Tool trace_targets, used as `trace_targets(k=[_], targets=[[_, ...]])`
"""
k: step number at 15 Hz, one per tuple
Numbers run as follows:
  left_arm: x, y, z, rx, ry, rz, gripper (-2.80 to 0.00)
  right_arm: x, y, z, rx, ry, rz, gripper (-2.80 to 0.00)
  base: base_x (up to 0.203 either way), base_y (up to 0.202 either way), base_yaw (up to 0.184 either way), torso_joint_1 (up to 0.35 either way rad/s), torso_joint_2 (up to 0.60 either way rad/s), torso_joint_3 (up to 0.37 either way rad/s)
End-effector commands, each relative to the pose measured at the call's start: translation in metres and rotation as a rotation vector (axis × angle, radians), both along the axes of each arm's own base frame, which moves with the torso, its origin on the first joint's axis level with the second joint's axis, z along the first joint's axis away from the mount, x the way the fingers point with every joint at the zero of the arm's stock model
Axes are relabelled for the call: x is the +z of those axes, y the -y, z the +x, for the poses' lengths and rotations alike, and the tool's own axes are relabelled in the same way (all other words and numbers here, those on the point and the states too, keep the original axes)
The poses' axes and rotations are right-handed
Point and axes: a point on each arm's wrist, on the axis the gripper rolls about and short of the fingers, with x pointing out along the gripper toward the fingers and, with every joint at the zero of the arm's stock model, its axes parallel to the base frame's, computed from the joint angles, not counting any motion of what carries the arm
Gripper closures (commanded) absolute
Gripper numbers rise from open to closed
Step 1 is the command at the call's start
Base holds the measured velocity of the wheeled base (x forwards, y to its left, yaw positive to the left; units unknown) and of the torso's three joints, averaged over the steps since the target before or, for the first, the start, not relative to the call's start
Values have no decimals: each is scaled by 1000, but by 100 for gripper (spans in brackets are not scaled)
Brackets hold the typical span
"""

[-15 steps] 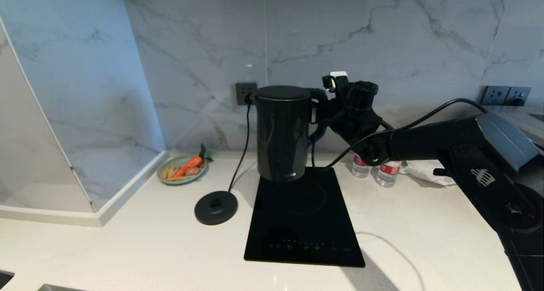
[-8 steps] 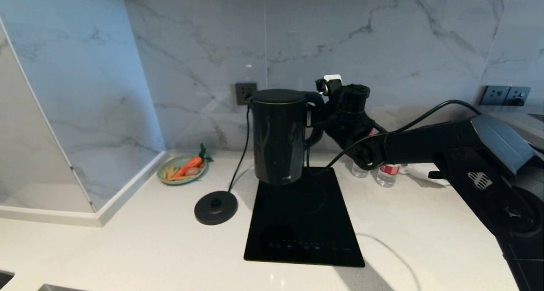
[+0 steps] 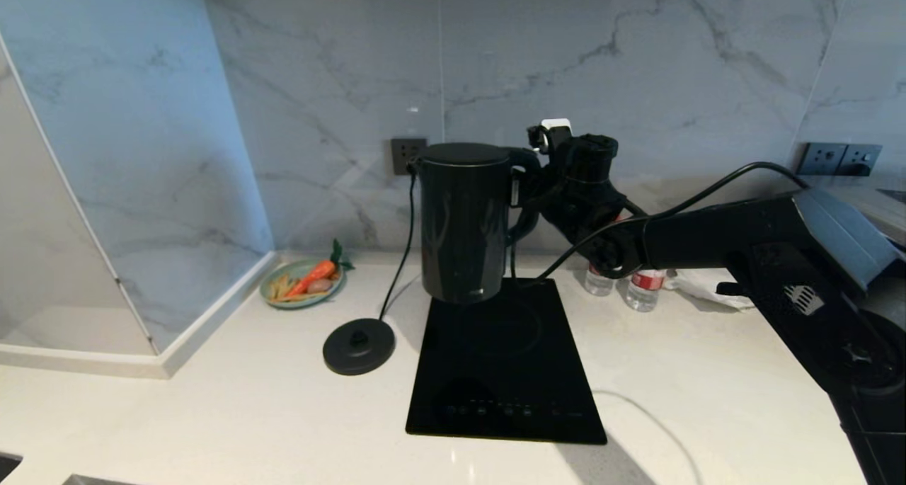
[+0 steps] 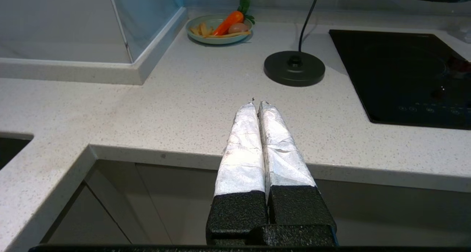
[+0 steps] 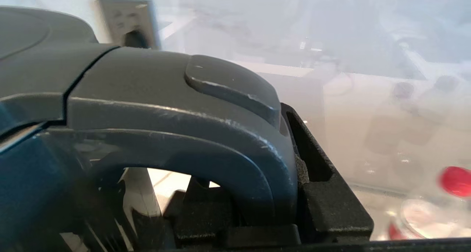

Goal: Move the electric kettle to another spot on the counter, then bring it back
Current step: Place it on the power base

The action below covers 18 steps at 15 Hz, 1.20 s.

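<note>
Electric kettle [image 3: 463, 223] hangs upright just above the cooktop's [image 3: 506, 361] back edge, its handle clamped in your right end effector [image 3: 532, 187] — spout side toward the base disc [image 3: 359, 345], down on the desk [image 3: 248, 407] to its left. Left end effector [image 4: 257, 105] — pressed closed, empty — sits parked at the desk's front edge.

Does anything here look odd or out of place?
Yes: the electric kettle hangs over the black cooktop, gripped by its handle in the right gripper, while its round base sits bare on the counter.

electric kettle [image 3: 463, 223] held aloft, right gripper [image 3: 532, 187]
</note>
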Motion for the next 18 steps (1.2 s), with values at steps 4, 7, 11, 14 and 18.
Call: trace_targets(k=[4, 7, 11, 14, 18], targets=[[0, 0, 0, 0, 0, 0, 0, 1, 0, -1, -1, 6, 2, 0, 0, 0, 0, 0, 0, 0], [0, 0, 0, 0, 0, 0, 0, 2, 0, -1, -1, 10, 4, 0, 0, 0, 0, 0, 0, 0], [0, 0, 0, 0, 0, 0, 0, 4, 0, -1, -1, 30, 10, 0, 0, 0, 0, 0, 0, 0], [0, 0, 0, 0, 0, 0, 0, 4, 0, -1, -2, 30, 10, 0, 0, 0, 0, 0, 0, 0], [0, 0, 0, 0, 0, 0, 0, 8, 1, -2, -2, 37, 15, 0, 0, -7, 91, 0, 1, 2]])
